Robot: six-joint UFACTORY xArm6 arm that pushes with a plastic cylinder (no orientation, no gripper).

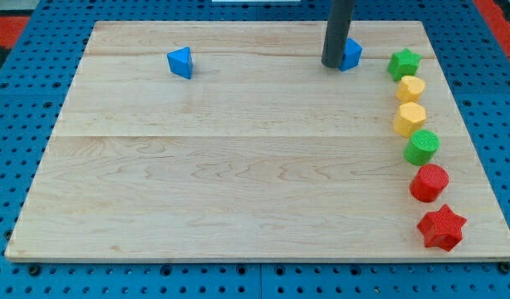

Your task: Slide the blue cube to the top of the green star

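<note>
tip: my tip (332, 65) had no fingers, held nothing
blue cube (351, 54): touched tip's right
green star (403, 63): further right

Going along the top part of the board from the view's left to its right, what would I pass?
Blue triangular block → my tip, touching the blue cube's left side → blue cube → green star.

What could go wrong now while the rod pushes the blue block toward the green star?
My tip sits on the left side of the blue cube, partly hiding it. The green star lies close on the right, so a straight push may knock it into the yellow block below. The cube is also near the board's top edge and could slide off.
</note>
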